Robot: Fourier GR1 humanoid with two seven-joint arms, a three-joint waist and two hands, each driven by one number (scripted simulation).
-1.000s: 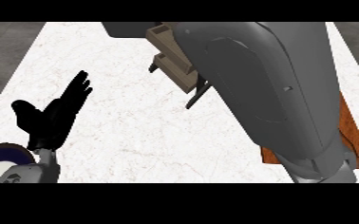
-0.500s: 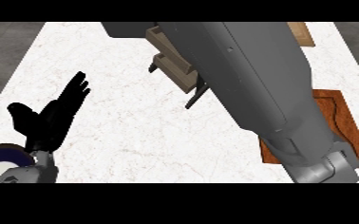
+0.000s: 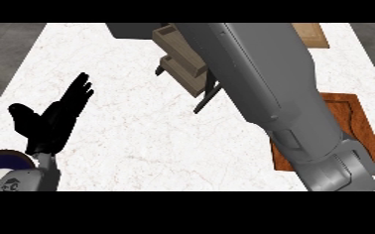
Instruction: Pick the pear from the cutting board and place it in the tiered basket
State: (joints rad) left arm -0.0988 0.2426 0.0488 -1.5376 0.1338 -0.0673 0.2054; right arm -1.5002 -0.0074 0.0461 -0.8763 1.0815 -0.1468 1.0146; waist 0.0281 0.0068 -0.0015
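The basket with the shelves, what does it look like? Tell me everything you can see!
The tiered basket looks like light brown wood, with box-shaped trays stacked like steps and thin dark legs slanting down onto the white marble counter. It stands near the counter's far edge. The right arm, big and grey, crosses in front and hides its right side. Whether anything lies inside cannot be seen.

left hand [image 3: 53,120]: at 8 o'clock in the head view, open, fingers straight and pointing toward 1 o'clock, thumb spread toward 10 o'clock, resting | left wrist: grey, at the lower left edge | right forearm [image 3: 278,94]: large and grey, running from 5 o'clock up toward 12 o'clock | right hand: hidden from view
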